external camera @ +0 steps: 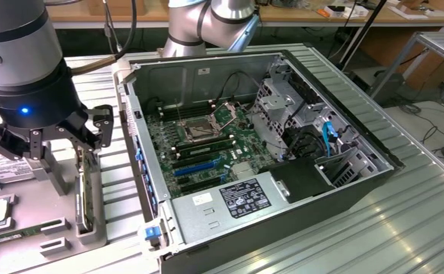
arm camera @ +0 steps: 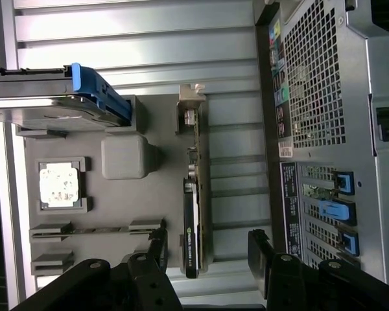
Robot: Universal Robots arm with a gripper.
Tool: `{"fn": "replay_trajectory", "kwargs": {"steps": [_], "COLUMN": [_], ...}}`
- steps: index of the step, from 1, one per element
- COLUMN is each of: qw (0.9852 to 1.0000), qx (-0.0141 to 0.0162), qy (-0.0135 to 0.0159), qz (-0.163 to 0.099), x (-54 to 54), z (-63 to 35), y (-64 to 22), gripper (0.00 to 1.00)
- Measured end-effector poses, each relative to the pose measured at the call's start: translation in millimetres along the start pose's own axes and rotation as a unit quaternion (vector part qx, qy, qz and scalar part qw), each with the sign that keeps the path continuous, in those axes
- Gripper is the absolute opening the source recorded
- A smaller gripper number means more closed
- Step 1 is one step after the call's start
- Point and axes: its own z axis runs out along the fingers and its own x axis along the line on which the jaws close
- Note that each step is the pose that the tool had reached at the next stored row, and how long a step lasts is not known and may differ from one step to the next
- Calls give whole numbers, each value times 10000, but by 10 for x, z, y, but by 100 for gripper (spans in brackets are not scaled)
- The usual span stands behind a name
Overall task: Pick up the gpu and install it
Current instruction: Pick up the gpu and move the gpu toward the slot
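Wrist view: claw [arm camera: 209, 251], spread wide apart, hovers over the edge-standing gpu [arm camera: 196, 170].

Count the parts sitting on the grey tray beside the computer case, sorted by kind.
gpu: 1
hard drive: 1
processor chip: 1
RAM stick: 1
Total: 4

Ribbed metal table [external camera: 404, 228], wooden bench [external camera: 298, 16] behind
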Motion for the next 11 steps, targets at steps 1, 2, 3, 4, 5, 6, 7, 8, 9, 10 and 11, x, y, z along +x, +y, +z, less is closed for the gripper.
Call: {"fn": "replay_trajectory", "kwargs": {"steps": [1,2,3,4,5,6,7,8,9,10,11], "qw": [10000,10000,10000,10000,10000,10000,10000,10000,10000,10000,10000], "qx": [0,0,0,1,1,2,1,1,1,1,1], "qy": [0,0,0,0,0,0,0,0,0,0,0], "qz": [0,0,0,0,0,0,0,0,0,0,0], "x": [0,0,0,1,1,1,1,1,1,2,2], "z": [5,9,14,19,28,34,40,46,53,59,65], "y": [0,0,-1,-1,-1,-2,-2,-2,-3,-3,-3], "gripper": [62,62,62,62,62,62,62,62,62,62,62]}}
